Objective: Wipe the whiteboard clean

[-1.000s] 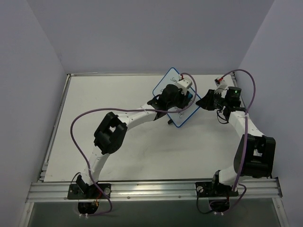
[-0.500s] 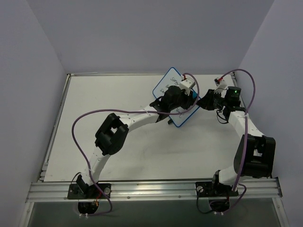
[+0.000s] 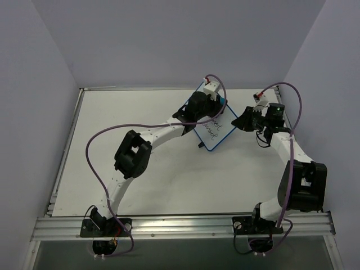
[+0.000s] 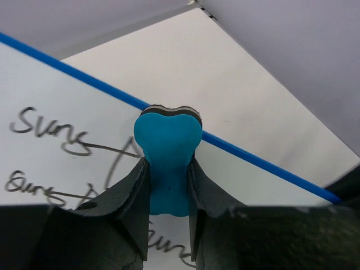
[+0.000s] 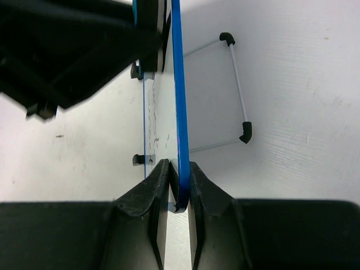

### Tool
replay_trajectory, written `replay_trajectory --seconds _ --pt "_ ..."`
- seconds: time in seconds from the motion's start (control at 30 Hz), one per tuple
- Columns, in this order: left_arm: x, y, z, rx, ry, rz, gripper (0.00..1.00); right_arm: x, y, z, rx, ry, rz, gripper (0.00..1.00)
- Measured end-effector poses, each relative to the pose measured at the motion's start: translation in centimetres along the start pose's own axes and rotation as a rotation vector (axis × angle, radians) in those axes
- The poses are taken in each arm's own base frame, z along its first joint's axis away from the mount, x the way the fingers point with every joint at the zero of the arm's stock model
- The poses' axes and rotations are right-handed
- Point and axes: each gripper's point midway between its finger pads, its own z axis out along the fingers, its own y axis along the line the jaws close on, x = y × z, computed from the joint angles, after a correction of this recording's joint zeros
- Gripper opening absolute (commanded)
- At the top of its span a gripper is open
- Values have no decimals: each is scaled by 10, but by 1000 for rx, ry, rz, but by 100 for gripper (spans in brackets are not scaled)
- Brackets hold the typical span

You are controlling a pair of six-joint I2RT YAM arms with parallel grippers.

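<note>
The whiteboard (image 3: pixel 218 134), white with a blue frame and black handwriting, stands tilted at the far middle of the table. My left gripper (image 3: pixel 215 103) is shut on a blue bone-shaped eraser (image 3: pixel 223 102) at the board's far edge. In the left wrist view the eraser (image 4: pixel 167 147) sits between the gripper's (image 4: pixel 167 191) jaws, at the board's blue top frame, with scrawled words to its left and below. My right gripper (image 3: pixel 240 120) is shut on the board's right edge. In the right wrist view the gripper (image 5: pixel 179 185) pinches the blue frame (image 5: pixel 177 84), seen edge-on.
The board's wire stand with black feet (image 5: pixel 239 90) rests on the table behind it. The left arm (image 5: pixel 67 50) fills the upper left of the right wrist view. Purple walls close in on the table (image 3: pixel 112 146) on three sides.
My left gripper has slid the eraser from the board's middle up to its far top edge. The right gripper keeps hold of the board's edge.
</note>
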Motion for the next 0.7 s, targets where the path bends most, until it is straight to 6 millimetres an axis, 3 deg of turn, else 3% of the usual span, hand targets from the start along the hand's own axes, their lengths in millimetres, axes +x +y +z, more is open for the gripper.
replay_trajectory --seconds 0.2,0.3,0.47,0.7 --pt "-5 60 11 -81 -5 -59 2 2 8 0 -18 10 -2 0" --pt "-1 78 13 -99 6 -84 2 2 11 0 -27 10 -4 0" --pt "9 72 9 -93 8 -89 2 5 11 -1 -22 23 8 0" --pt "30 40 -13 -57 43 -87 2 11 6 -2 4 44 9 0"
